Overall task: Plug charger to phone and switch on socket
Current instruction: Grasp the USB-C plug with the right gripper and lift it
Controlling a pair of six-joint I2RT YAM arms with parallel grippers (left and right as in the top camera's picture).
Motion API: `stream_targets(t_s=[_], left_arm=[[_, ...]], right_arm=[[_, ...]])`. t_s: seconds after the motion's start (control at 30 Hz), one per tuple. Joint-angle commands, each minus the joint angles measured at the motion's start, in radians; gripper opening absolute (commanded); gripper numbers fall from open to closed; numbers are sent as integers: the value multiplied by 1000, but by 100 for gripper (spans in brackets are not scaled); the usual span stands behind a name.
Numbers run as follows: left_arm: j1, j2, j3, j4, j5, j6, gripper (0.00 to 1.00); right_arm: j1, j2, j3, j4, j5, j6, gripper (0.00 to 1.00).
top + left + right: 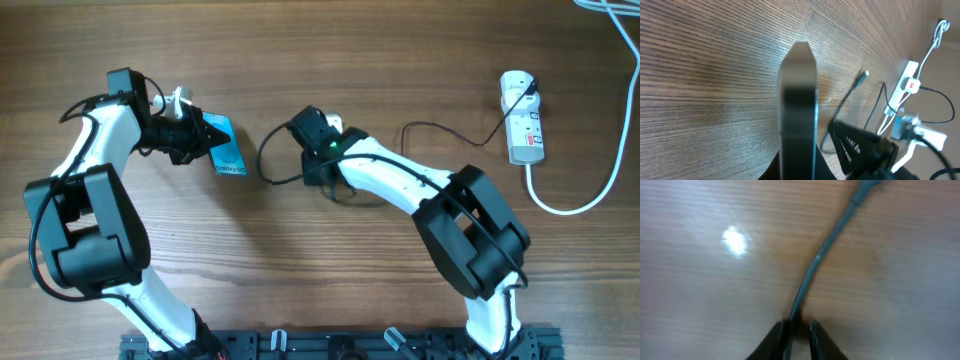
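Observation:
The phone [229, 151], its cyan screen lit, is gripped at one end by my left gripper [200, 140] at the table's left. In the left wrist view the phone [799, 110] stands edge-on between the jaws [800, 172]. The charger's thin black cable [440, 128] runs from the socket [522, 120] to my right gripper [310, 172], which is closing on it. In the right wrist view the cable [815, 265] leaves the jaws [799, 327] and ends in the small connector [865, 187]. The connector [862, 76] points toward the table's far side, apart from the phone.
The socket is a white strip at the far right with the black plug [530, 88] in its far end; it also shows in the left wrist view [902, 85]. Its thick white cord [600, 190] loops along the right edge. Bare wooden table [250, 260] lies in front.

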Motion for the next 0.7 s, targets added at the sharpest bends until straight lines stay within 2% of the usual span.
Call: stream_targets(t_s=[0.0,0.1,0.2,0.3,0.33,0.43,0.67], left_arm=[[-2,5,1,0,13,23,5],[-2,5,1,0,12,23,5],[-2,5,1,0,-3,23,5],[-2,5,1,-1,-2,23,5],[-2,5,1,-5,-2,22,5],[-2,5,1,-11,-3,23,6],[-2,5,1,-8,-25,23,7]], right_arm=[[-35,29,-50,-220,-42,11,20],[-82,31,-49,-433,-21,-65,21],[-127,31,-50,-529,16,-124,21],[-166,31,-50,-491,14,-124,28],[-172,31,-50,-476,6,-123,36],[-182,31,-50,-396,3,-117,50],[-250,31,-50,-281,-29,-65,57]])
